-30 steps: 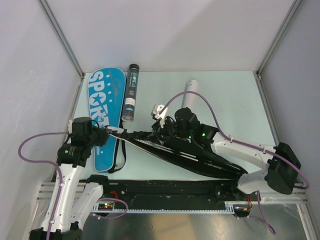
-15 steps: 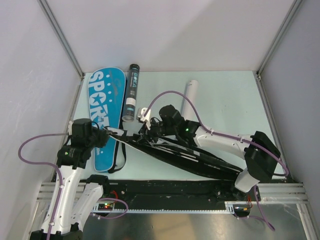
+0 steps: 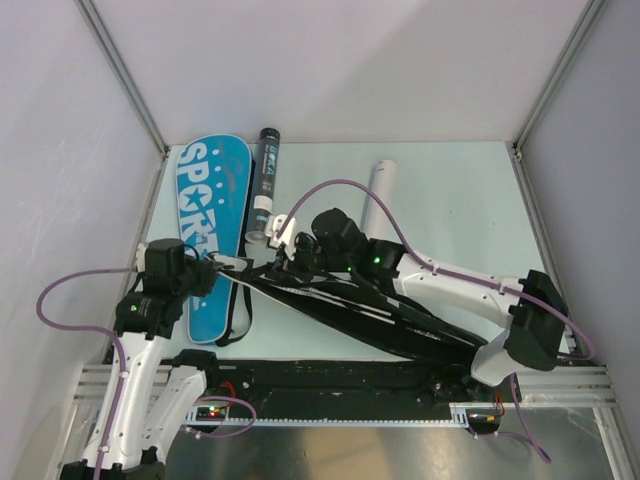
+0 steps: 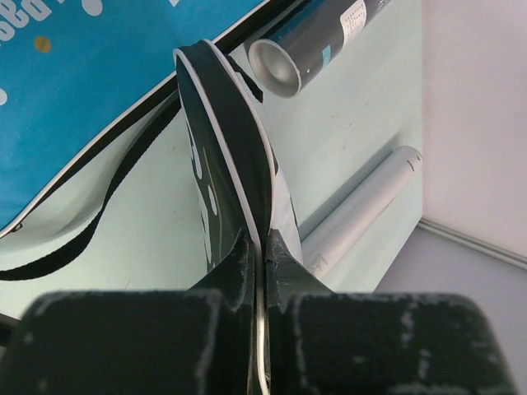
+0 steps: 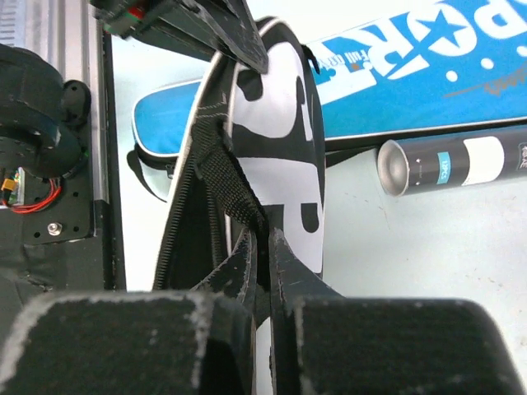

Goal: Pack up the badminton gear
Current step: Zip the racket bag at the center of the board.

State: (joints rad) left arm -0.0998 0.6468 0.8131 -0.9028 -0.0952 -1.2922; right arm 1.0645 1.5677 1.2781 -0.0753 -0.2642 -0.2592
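From above, the black cover (image 3: 400,325) runs from centre-left to lower right. My left gripper (image 3: 215,266) and right gripper (image 3: 275,262) pinch its upper-left end.

Left wrist: my jaws are clamped on its edge, which points up-frame toward the black tube (image 4: 313,45).

Right wrist: my jaws are closed on its strap (image 5: 235,193). Its zip gapes, the inside too dark to tell.

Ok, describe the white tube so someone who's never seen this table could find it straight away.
Look at the far half of the pale green table. Right of the blue racket cover and the black tube beside it lies the white tube, its near end hidden behind the right arm. Unlike the black, printed tube, it is plain white and lies by itself.
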